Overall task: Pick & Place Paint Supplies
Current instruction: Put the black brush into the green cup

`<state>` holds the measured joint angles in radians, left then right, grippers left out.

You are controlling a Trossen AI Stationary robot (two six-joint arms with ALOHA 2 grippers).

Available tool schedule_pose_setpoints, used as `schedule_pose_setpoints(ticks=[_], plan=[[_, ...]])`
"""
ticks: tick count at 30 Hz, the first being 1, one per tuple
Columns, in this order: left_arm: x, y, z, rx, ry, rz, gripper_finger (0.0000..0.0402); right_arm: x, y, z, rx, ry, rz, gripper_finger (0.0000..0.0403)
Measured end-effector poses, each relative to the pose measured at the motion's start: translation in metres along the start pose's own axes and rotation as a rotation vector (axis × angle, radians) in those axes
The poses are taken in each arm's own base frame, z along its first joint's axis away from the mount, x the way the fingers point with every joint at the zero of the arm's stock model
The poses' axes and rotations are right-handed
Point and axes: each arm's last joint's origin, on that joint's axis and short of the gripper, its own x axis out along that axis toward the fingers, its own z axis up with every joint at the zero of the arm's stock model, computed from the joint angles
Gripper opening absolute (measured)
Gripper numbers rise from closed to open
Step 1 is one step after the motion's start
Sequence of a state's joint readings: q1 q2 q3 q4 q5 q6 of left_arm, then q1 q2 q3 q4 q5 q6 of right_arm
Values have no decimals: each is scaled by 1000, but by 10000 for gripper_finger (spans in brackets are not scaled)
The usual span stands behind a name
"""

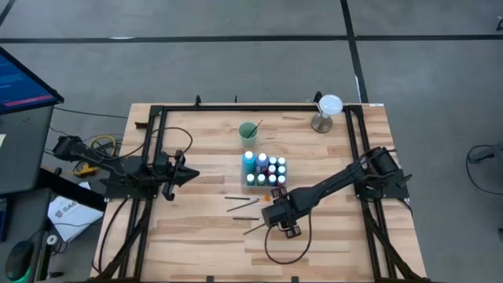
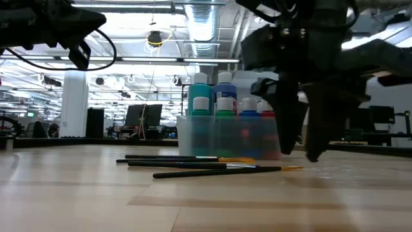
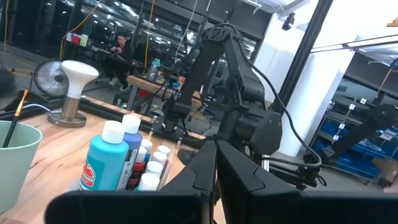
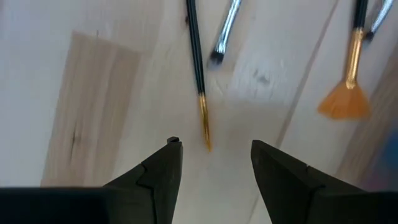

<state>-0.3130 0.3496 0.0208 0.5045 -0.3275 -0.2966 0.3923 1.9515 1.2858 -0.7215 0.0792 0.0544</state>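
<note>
Left gripper (image 3: 216, 163) has its two dark fingers pressed together. Past them there's a cluster of white-capped paint bottles (image 3: 127, 163), a pale green cup (image 3: 17, 162) holding a brush, a white-topped stand (image 3: 71, 93), and the right arm (image 3: 239, 99) reaching down.

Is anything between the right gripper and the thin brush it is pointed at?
Nothing visible. The right gripper hangs with jaws open above the thin brush, whose golden tip lies on bare wood between them. The fan brush lies off to one side.
</note>
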Motion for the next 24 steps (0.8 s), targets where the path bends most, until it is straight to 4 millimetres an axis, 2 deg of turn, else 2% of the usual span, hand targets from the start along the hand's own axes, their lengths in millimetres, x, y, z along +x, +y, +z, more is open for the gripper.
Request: schedule_pose_setpoints(ticks=[7, 15, 18, 24], plan=[[0, 0, 1, -2, -8, 0, 8, 9, -2, -1, -3, 25, -6, 166], [0, -1, 2, -7, -19, -3, 8, 28, 2, 1, -19, 55, -5, 134], [0, -1, 2, -6, -18, -3, 8, 29, 2, 1, -14, 59, -6, 102], [0, 0, 1, -5, -16, -2, 8, 30, -2, 0, 29, 64, -15, 12]])
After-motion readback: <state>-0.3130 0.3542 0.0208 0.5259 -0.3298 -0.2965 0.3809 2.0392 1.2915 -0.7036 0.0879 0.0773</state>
